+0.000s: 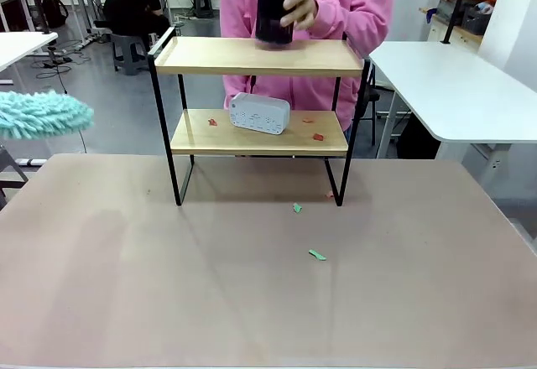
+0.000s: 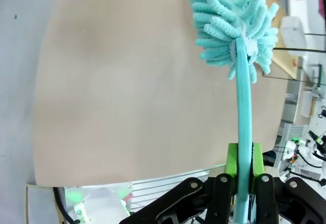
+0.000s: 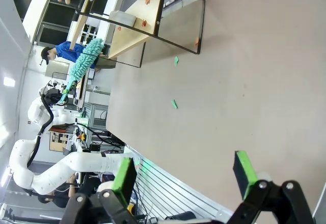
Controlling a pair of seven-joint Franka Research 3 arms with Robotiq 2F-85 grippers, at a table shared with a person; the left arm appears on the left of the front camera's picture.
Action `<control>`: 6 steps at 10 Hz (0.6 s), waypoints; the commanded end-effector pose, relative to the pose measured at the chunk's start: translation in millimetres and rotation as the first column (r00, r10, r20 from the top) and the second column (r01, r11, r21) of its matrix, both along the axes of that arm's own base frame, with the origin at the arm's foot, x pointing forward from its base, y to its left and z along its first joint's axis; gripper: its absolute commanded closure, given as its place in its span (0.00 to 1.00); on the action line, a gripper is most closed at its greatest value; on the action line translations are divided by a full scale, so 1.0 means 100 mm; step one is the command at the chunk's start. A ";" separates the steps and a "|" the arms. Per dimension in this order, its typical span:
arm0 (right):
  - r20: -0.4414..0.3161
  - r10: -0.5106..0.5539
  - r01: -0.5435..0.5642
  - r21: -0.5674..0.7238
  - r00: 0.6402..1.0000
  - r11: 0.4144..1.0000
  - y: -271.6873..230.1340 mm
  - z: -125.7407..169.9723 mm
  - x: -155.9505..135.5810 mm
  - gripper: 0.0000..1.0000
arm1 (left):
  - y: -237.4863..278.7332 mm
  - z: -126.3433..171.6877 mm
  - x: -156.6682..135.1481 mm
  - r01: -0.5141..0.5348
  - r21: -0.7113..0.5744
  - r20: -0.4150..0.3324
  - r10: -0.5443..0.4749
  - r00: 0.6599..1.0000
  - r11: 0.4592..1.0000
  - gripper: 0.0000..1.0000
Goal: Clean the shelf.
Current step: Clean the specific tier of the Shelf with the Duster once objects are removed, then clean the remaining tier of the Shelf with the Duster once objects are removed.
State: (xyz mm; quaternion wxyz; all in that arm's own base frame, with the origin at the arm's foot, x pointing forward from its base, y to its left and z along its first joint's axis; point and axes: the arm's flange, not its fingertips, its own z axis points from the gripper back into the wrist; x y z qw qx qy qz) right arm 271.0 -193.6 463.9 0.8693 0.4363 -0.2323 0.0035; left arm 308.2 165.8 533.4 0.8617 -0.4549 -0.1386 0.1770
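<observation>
The shelf (image 1: 260, 56) stands at the upper middle of the front view, on the far part of a tan table (image 1: 168, 285), its two wooden boards on a thin black frame. Behind it a person (image 1: 352, 0) in a pink sweatshirt has one hand (image 1: 300, 8) around a dark cylinder (image 1: 275, 12) at the top board; the blur hides whether it touches the wood. A white box (image 1: 259, 113) sits on the lower board, near the middle, and the marks on its face are too small to read. Red scraps (image 1: 318, 137) lie on that board at both sides of the box, and another lies by the right front leg. Two green scraps (image 1: 316, 255) lie on the table in front of the shelf, near the middle of the frame. A teal duster (image 1: 38, 113) pokes in at the left edge, well apart from the shelf. In the left wrist view the left pincer (image 2: 244, 170) is clamped on the duster's handle, the fluffy head at the top over the table. In the right wrist view the right pincer (image 3: 184, 173) is spread wide over bare table with nothing between its green pads, the shelf at the upper left.
</observation>
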 end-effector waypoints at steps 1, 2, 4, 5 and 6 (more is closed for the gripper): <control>0.034 0.008 -0.008 0.010 0.999 1.000 0.01 0.00 0.01 0.00 | 0.08 0.10 -0.05 0.029 -0.010 0.034 -0.028 0.999 1.000 0.87; 0.034 0.008 -0.008 0.010 0.999 1.000 0.01 0.00 0.01 0.00 | 0.08 0.10 -0.05 0.029 -0.010 0.034 -0.028 0.999 1.000 0.87; 0.034 0.008 -0.008 0.010 0.999 1.000 0.01 0.00 0.01 0.00 | 0.08 0.10 -0.05 0.029 -0.010 0.034 -0.028 0.999 1.000 0.87; 0.034 0.008 -0.008 0.010 0.999 1.000 0.01 0.00 0.01 0.00 | 0.08 0.10 -0.05 0.029 -0.010 0.034 -0.028 0.999 1.000 0.87; 0.034 0.008 -0.008 0.010 0.999 1.000 0.01 0.00 0.01 0.00 | 0.08 0.10 -0.05 0.029 -0.010 0.034 -0.028 0.999 1.000 0.87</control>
